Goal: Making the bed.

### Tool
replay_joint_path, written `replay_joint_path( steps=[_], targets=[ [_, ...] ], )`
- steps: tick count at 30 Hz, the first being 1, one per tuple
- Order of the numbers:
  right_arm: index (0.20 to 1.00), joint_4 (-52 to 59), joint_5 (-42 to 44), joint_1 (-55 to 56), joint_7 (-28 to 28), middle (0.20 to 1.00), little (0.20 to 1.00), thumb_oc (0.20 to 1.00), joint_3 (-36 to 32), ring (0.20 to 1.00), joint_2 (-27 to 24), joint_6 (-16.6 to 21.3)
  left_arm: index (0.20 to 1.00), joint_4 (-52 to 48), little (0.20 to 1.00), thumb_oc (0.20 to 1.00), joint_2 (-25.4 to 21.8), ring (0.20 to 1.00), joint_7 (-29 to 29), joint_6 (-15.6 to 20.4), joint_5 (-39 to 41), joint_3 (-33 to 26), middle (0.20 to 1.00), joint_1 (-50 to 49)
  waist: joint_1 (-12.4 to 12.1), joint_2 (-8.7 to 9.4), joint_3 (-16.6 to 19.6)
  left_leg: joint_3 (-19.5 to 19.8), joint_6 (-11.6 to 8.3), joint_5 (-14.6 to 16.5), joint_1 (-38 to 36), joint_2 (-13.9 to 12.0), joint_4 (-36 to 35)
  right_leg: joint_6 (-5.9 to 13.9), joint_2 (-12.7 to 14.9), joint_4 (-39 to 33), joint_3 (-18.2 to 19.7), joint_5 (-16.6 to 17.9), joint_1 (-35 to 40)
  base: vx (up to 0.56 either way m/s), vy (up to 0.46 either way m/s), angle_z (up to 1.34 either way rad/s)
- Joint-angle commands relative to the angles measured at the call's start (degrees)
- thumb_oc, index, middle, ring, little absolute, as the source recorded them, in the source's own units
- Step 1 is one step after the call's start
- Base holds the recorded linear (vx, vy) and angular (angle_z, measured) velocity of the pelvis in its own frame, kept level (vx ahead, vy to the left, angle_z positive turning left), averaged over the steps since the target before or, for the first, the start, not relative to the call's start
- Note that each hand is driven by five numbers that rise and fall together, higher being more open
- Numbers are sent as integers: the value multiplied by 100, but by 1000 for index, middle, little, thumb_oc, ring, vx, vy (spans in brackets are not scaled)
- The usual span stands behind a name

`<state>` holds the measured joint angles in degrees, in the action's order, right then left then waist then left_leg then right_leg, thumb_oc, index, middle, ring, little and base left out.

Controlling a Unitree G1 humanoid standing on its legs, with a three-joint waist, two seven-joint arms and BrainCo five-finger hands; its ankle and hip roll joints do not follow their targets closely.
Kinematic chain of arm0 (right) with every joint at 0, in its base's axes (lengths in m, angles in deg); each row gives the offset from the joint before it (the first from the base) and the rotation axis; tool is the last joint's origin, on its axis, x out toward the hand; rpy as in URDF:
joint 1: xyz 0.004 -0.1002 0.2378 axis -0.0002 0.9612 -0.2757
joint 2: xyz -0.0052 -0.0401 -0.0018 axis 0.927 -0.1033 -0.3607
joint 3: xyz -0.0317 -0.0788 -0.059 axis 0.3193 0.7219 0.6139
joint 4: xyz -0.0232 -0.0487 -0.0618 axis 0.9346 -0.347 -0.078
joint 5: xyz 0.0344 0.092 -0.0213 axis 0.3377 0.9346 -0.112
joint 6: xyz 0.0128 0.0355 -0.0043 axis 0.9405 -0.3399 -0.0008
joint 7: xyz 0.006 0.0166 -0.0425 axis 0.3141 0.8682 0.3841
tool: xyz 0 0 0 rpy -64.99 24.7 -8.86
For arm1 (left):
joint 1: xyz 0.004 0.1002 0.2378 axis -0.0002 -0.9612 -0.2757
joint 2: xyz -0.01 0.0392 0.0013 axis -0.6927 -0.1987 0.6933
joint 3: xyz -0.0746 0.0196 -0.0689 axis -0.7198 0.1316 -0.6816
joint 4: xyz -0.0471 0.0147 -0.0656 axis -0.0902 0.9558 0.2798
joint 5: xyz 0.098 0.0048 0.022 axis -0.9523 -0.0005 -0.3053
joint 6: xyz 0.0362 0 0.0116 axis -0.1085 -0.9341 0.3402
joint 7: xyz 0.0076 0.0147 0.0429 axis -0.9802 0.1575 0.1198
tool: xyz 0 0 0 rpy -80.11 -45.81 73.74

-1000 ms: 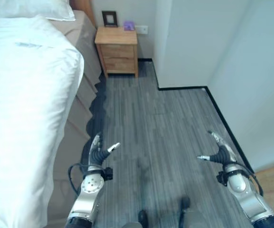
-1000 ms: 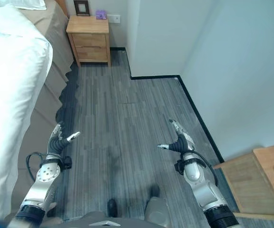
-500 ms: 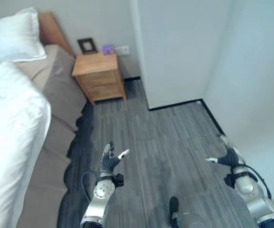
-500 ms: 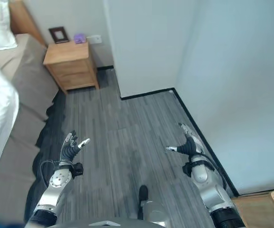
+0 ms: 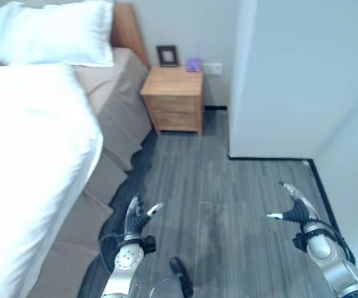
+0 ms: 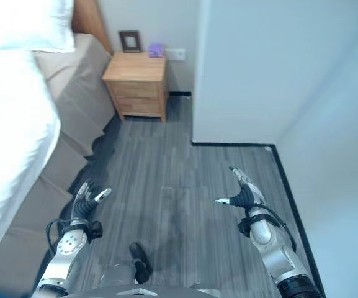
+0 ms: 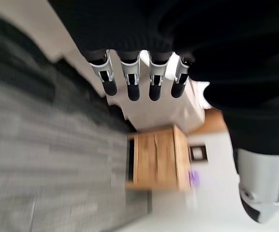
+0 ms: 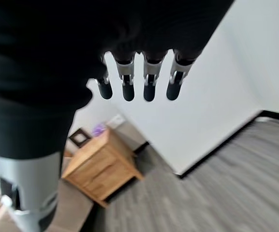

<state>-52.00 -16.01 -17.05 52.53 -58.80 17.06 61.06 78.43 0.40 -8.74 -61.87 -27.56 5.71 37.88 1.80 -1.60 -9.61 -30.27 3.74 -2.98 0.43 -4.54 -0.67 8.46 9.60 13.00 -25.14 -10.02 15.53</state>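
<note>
White duvet (image 5: 30, 161) lay on bed (image 5: 113, 124), left of both hands, long axis toward pillow (image 5: 54, 31). Left hand (image 5: 133, 217) nearer; right hand (image 5: 293, 210) farther. Both relaxed, empty, over floor.

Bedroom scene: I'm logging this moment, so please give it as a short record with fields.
bed: white duvet over a beige skirt, to the robot's left
pillow: white, at the headboard
nightstand: wooden, beside the bed, holding a picture frame and a small purple thing
left hand: open, over the floor near the bed
right hand: open, over the floor
</note>
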Motion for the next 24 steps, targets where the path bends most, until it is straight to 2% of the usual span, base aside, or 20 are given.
replay_joint_path(
  steps=[1, 2, 5, 7, 8, 9, 10, 12, 13, 17, 20, 24],
  targets=[
    [1000, 246, -170, -427, -69, 1000, 1000, 1000, 6, 1000, 243, 213, 1000, -294, 1000, 1000, -859, 1000, 155, 193, -251, -267, 1000, 289, 32, 434, -68, 266, -393, 294, -555, -84, -356, 253, 858, 956, 681, 1096, -1036, 150, 82, 73],
    [1000, 242, -170, -438, -71, 1000, 1000, 1000, 10, 1000, 247, 213, 1000, -286, 1000, 1000, -863, 1000, 155, 197, -250, -272, 1000, 297, 23, 437, -62, 253, -390, 295, -541, -86, -354, 251, 860, 979, 701, 1093, -1070, 159, 59, 76],
    [1000, 292, -114, -500, -82, 1000, 1000, 1000, 69, 1000, 319, 228, 1000, -229, 1000, 1000, -986, 1000, 174, 213, -244, -327, 1000, 359, 126, 400, -101, 443, -437, 375, -657, -182, -388, 131, 721, 903, 1129, 852, -1561, 167, -43, 92],
    [1000, 299, -37, -505, -79, 1000, 1000, 1000, 74, 1000, 357, 227, 1000, -255, 1000, 1000, -1016, 1000, 161, 227, -237, -344, 1000, 375, 187, 406, -131, 621, -500, 403, -699, -227, -391, 81, 583, 386, 1310, 629, -1693, 197, -96, 68],
    [1000, 291, 21, -504, -84, 1000, 1000, 1000, 72, 1000, 381, 227, 1000, -228, 1000, 1000, -1029, 1000, 143, 232, -266, -301, 1000, 385, 272, 426, -157, 777, -528, 449, -745, -233, -399, 42, 402, -88, 1546, 596, -1742, 139, -84, 82],
    [1000, 290, 21, -504, -85, 1000, 1000, 1000, 72, 1000, 381, 228, 1000, -228, 1000, 1000, -1029, 1000, 143, 232, -266, -301, 1000, 385, 275, 424, -161, 780, -528, 449, -748, -236, -399, 42, 400, -95, 1541, 599, -1734, 273, -144, 109],
    [1000, 287, 86, -384, -115, 1000, 1000, 1000, -11, 1000, 413, 194, 1000, -167, 1000, 1000, -1007, 1000, 118, 240, -242, -242, 1000, 412, 466, 496, -198, 1257, -569, 575, -855, -137, -433, 43, -31, -839, 2574, 725, -1959, 168, -102, 107],
    [1000, 286, 86, -388, -116, 1000, 1000, 1000, -10, 1000, 415, 195, 1000, -164, 1000, 1000, -1009, 1000, 118, 242, -241, -244, 1000, 418, 463, 495, -183, 1252, -575, 544, -821, -146, -433, 30, -42, -872, 2577, 773, -1979, 172, -112, 137],
    [1000, 269, 85, -361, -127, 1000, 1000, 1000, 3, 1000, 393, 192, 1000, -148, 1000, 1000, -1015, 1000, 62, 252, -298, -213, 1000, 437, 530, 526, -161, 1570, -571, 692, -931, -76, -433, 56, -156, -1326, 2911, 1013, -2101, 206, -135, 120],
    [1000, 255, 66, -359, -90, 1000, 1000, 1000, 28, 1000, 414, 204, 1000, -176, 1000, 1000, -948, 1000, 27, 306, -272, -251, 1000, 353, 491, 575, -63, 1678, -577, 750, -1087, -11, -391, 34, -64, -1510, 2804, 1088, -1864, 116, -106, 60],
    [1000, 233, 49, -333, 10, 1000, 1000, 1000, 37, 1000, 300, 203, 1000, -312, 1000, 1000, -835, 1000, -107, 343, -195, -289, 1000, 69, 436, 500, 91, 1648, -624, 761, -1213, -79, -391, 9, -89, -1734, 2649, 1176, -1582, 133, -111, -2],
    [1000, 245, 157, -304, 67, 1000, 1000, 1000, -19, 1000, 231, 219, 1000, -290, 1000, 1000, -796, 1000, -147, 347, -127, -290, 1000, 32, 405, 436, 152, 1678, -684, 712, -1225, -158, -406, -22, -111, -1791, 2545, 1131, -1451, 54, -74, -11]
  ],
)
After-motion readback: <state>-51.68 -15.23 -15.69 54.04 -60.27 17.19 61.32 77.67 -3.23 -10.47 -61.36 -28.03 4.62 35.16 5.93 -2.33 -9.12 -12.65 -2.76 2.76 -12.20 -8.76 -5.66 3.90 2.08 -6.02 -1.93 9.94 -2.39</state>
